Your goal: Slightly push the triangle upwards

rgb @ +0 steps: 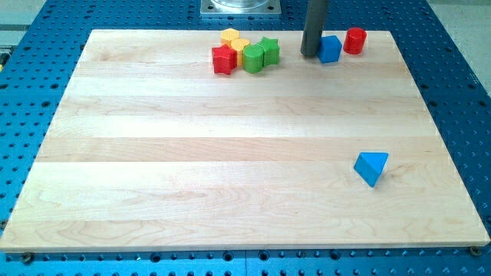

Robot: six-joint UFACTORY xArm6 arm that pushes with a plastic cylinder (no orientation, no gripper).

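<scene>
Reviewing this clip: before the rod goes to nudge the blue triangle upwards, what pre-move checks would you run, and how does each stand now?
1. blue triangle visible, alone at lower right: ok.
2. my tip below the triangle: not ok; it is near the top edge, beside the blue block.
3. Board above the triangle free of blocks: ok.
4. Route down avoids the red cylinder and the left cluster: ok, likely.
5. Tip touching the blue block: cannot tell.

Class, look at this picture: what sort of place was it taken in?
Probably a robotics lab bench: a wooden board on a blue perforated table, small coloured blocks, and my tip beside a blue block.
</scene>
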